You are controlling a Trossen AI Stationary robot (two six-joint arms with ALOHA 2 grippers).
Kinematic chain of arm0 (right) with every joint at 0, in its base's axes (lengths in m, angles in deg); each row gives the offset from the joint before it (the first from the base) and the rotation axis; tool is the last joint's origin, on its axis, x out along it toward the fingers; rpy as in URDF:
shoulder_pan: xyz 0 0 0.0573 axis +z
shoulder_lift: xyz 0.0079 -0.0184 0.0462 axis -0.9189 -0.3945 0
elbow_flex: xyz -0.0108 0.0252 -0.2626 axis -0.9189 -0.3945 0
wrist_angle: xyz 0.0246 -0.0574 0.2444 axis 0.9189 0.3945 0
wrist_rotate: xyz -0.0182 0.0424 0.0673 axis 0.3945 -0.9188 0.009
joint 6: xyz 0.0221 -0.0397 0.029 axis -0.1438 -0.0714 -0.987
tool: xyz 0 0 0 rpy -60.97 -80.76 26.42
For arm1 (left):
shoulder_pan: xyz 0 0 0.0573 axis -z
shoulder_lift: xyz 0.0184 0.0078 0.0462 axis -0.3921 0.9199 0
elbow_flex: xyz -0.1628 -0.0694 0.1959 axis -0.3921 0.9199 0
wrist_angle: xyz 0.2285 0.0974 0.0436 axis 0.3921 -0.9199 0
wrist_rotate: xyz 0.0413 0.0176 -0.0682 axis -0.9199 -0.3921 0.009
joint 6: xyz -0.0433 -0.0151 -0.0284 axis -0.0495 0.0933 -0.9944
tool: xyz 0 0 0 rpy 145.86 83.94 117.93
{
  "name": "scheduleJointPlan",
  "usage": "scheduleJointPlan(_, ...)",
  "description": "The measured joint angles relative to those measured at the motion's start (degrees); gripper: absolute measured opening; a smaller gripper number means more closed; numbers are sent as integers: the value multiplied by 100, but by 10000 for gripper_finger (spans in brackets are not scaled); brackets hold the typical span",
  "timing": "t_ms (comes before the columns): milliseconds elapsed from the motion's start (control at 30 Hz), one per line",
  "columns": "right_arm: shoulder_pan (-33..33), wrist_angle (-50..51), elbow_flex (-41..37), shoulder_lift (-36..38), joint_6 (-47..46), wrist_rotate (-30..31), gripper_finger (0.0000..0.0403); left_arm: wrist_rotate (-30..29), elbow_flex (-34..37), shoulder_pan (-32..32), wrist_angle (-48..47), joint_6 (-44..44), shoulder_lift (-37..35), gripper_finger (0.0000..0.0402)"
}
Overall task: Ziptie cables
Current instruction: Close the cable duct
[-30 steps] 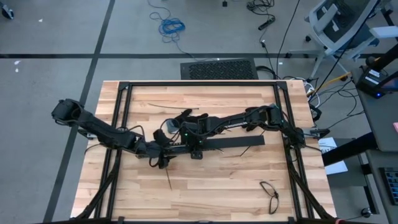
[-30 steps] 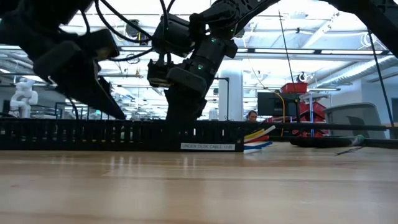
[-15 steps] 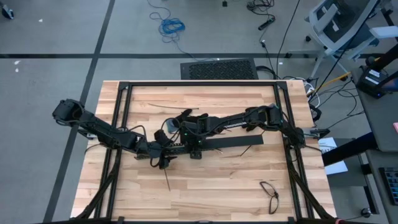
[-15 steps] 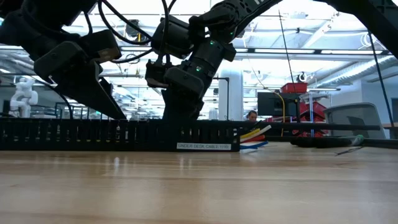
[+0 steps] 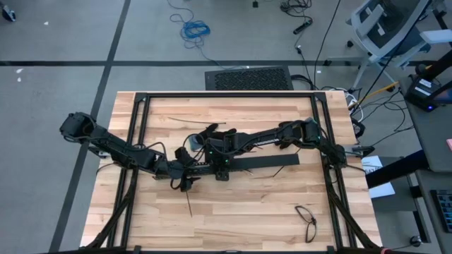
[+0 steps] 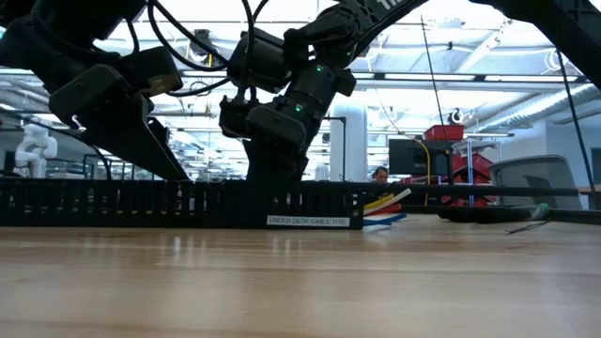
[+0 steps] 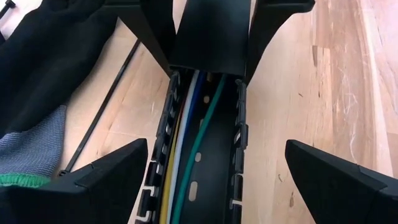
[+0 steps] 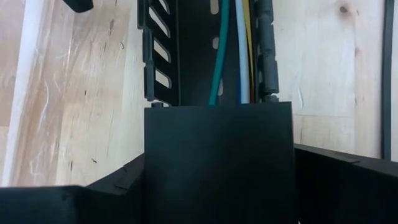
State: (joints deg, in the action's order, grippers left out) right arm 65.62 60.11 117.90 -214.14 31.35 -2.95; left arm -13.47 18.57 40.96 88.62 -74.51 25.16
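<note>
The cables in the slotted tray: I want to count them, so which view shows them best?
The left wrist view: the cables lie side by side in the open tray, yellow, white, blue and green. The right wrist view shows fewer, partly hidden. The low view shows only coloured ends. The high view hides them.

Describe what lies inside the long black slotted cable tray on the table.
Inside the slotted tray lie the cables: yellow, white, blue and green. A black cover held in the right gripper hides them farther along.

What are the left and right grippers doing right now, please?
Left gripper: open, straddling the slotted cable tray, holding nothing.
Right gripper: on the tray's flat black cover; part open.
</note>
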Motion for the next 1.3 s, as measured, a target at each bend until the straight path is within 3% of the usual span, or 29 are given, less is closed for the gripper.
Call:
scheduleJointPlan(167,0,13,0,7,-268,-6,261,-2,0,-2,9,4,0,374)
scheduleJointPlan(600,-27,155,4,18,-367,-207,323,0,-7,-2,19,3,0,374)
scheduleJointPlan(1300,-68,354,-22,217,-162,-276,325,1,-7,-2,-15,35,0,374)
